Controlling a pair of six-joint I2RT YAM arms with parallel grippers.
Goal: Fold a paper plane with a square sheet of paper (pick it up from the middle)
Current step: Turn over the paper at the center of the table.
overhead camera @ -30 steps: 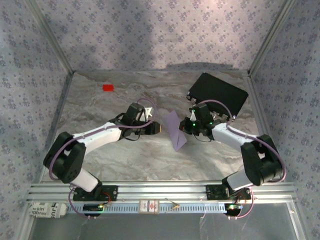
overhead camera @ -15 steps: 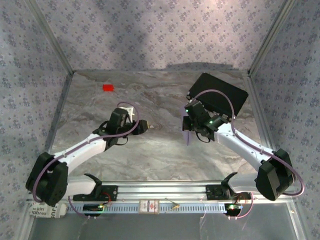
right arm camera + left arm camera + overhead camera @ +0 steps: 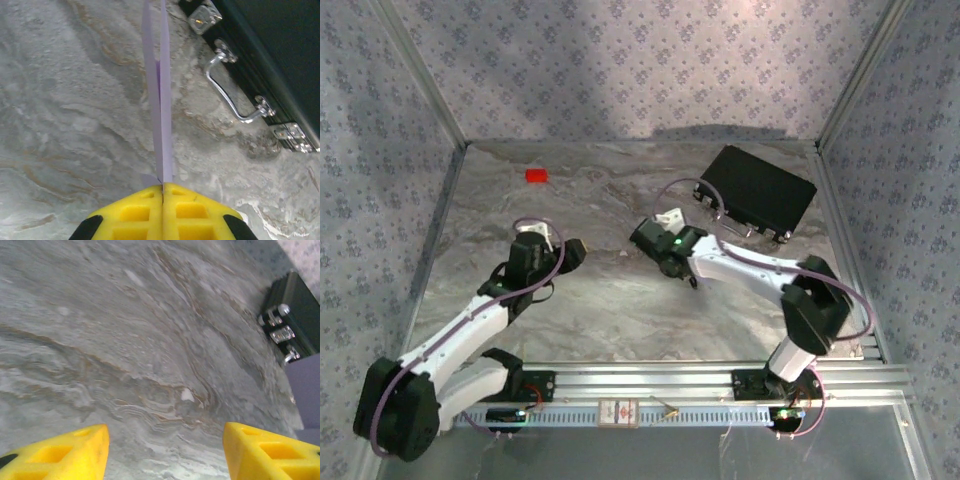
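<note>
The paper point(image 3: 160, 100) is folded to at least two layers and seen edge-on in the right wrist view, standing out from the fingertips above the table point(image 3: 600, 310), clear of the surface as far as can be judged. It is pinched at its near end by the right gripper point(image 3: 163, 189), whose yellow fingers point(image 3: 137, 212) are pressed together on it with no gap showing. In the top view that gripper point(image 3: 645, 236) is near the middle of the table. The left gripper point(image 3: 164, 434) is apart from the paper, its fingers point(image 3: 75, 455) spread moderately wide with only bare marble between them; in the top view it point(image 3: 572, 250) sits left of centre, well apart from the right one. The one container, a black case point(image 3: 757, 190), lies at the far right, lid closed; its handle point(image 3: 232, 95) and latches face the paper, and the contents cannot be told. A red block point(image 3: 536, 175) lies at the far left, well apart from everything.
</note>
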